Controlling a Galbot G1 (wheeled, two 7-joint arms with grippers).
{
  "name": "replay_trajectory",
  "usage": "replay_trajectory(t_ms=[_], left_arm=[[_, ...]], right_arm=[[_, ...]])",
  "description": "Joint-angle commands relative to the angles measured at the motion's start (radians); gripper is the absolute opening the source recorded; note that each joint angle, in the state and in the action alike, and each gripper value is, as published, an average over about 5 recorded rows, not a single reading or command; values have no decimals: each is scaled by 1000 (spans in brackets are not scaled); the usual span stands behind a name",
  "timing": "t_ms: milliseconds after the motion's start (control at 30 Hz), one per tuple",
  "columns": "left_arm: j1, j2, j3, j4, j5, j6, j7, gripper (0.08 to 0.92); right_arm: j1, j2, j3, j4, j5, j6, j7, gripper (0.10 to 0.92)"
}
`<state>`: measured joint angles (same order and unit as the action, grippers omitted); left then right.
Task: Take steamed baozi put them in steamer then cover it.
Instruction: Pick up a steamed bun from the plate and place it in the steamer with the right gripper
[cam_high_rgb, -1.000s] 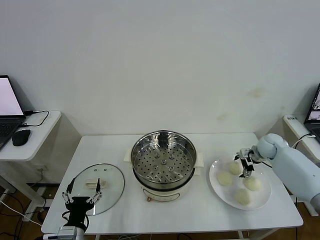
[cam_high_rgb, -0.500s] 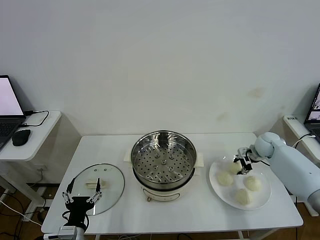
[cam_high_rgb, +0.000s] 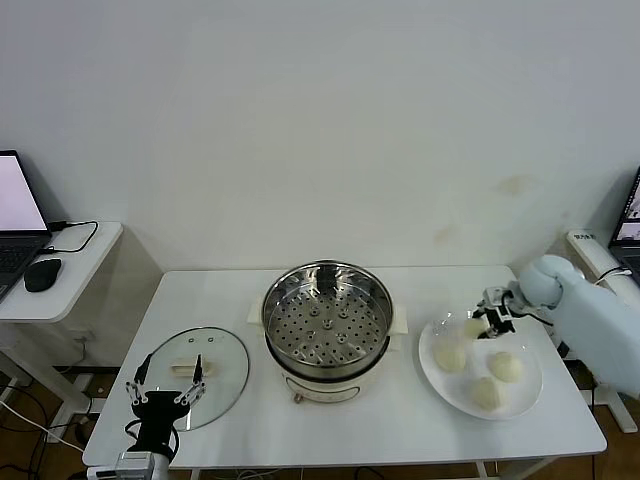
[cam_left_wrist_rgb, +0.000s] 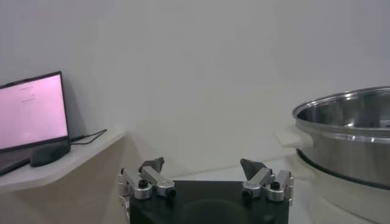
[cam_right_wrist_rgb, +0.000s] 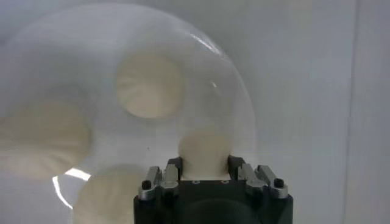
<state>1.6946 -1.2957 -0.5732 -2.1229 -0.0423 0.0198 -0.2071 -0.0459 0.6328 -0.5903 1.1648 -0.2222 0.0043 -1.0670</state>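
My right gripper (cam_high_rgb: 494, 316) is shut on one creamy-white baozi (cam_high_rgb: 474, 327) and holds it just above the back of the white plate (cam_high_rgb: 432, 376). In the right wrist view the baozi (cam_right_wrist_rgb: 204, 148) sits between the fingers of the right gripper (cam_right_wrist_rgb: 204, 163), above the plate (cam_right_wrist_rgb: 234, 91). Three more baozi lie on the plate (cam_high_rgb: 450, 357) (cam_high_rgb: 505, 367) (cam_high_rgb: 486, 394). The steel steamer (cam_high_rgb: 327, 325) stands open at the table's middle, its tray bare. The glass cover (cam_high_rgb: 200, 362) lies flat on the table's left. My left gripper (cam_high_rgb: 165, 386) is open and idle at the cover's near edge.
A side table at the far left holds a laptop (cam_high_rgb: 15, 215) and a mouse (cam_high_rgb: 41, 273). In the left wrist view the steamer's wall (cam_left_wrist_rgb: 347, 140) is close on one side of the left gripper (cam_left_wrist_rgb: 204, 167). Another laptop's corner shows at the far right (cam_high_rgb: 630, 215).
My right gripper has risen and drawn back from among the baozi on the plate, taking the rear baozi with it. The left arm has not moved.
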Motion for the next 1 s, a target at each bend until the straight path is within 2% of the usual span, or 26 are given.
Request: replay_trajectory(t_ms=[33,300,567,700,1000], left_arm=[[1,2,0,-1,-2,1,1,823],[-4,20,0,-4,-23,5,2,823],[-10,24,-2,-8,-34,8,6,823],[-8,20,-8,-13,-35,9,6,823],[-1,18,-22,-26,-36,8,6,823]], right_arm=[[320,-104,-241,161,212,-8,4,486],[666,34,-522,238,425,0,61,486],[711,257,-610,210,506,61,120,488],[689,353,-640,196,465,103,138,492],[601,521,-695,100,248,220,169,490]])
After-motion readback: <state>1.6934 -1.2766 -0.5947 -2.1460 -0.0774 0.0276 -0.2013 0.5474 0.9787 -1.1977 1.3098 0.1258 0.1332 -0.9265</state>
